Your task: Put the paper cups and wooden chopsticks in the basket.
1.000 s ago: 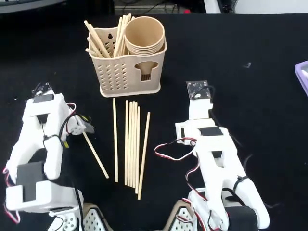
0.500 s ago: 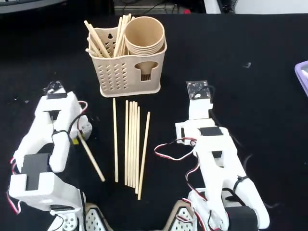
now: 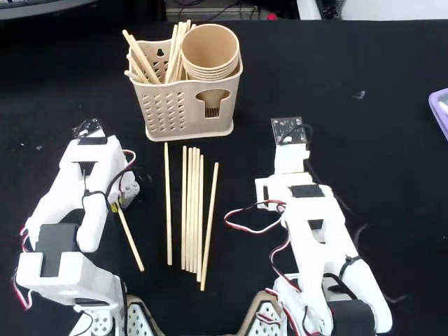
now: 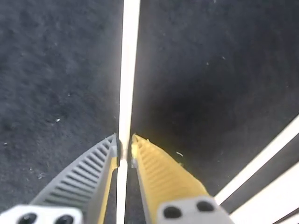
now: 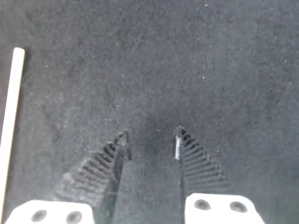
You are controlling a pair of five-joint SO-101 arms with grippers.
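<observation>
Fingers (image 4: 159, 172) of left gripper (image 4: 124, 142) pinch one thin pale wooden chopstick (image 4: 128, 70). It lies slanted beside others; cannot tell if lifted. Fingers (image 5: 196, 163) of right gripper (image 5: 152, 140) part open, nothing between.

Done: stack of tan paper cups (image 3: 210, 52) sits in cream plastic basket (image 3: 185, 112), some chopsticks (image 3: 150, 59) stand in next part.

Left to do: row of loose chopsticks (image 3: 192, 210) on black table (image 3: 364, 140), near basket.

High view shows basket and whole row. Left wrist view shows pinch up close.

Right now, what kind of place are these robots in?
Probably a robot practice bench, not a kitchen: two white robot arms sit at a black-topped table, with a beige slotted plastic basket and loose pale wooden chopsticks.
</observation>
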